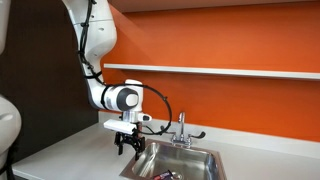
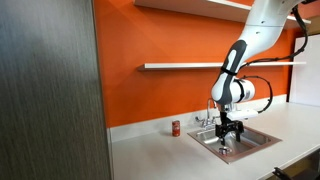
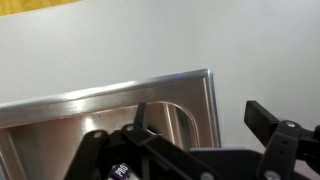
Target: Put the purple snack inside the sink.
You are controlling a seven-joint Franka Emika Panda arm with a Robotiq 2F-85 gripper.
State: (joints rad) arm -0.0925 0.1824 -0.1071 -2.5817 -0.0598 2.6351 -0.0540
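Observation:
The sink (image 1: 190, 163) is a steel basin set in the white counter, with a chrome faucet (image 1: 182, 128) behind it; it also shows in an exterior view (image 2: 250, 142). My gripper (image 1: 127, 148) hangs just above the sink's near end, also seen in an exterior view (image 2: 230, 135). In the wrist view its jaws (image 3: 198, 110) are spread wide and hold nothing, over the sink's rim (image 3: 100, 95). A bit of the purple snack (image 3: 120, 172) with light lettering shows at the bottom edge, below the gripper body. A small dark shape (image 1: 160, 176) lies in the basin.
A small red can (image 2: 176, 128) stands on the white counter (image 2: 150, 150) by the orange wall, beside the sink. A shelf (image 2: 200, 66) runs along the wall above. A dark panel (image 2: 50, 90) stands at the counter's end.

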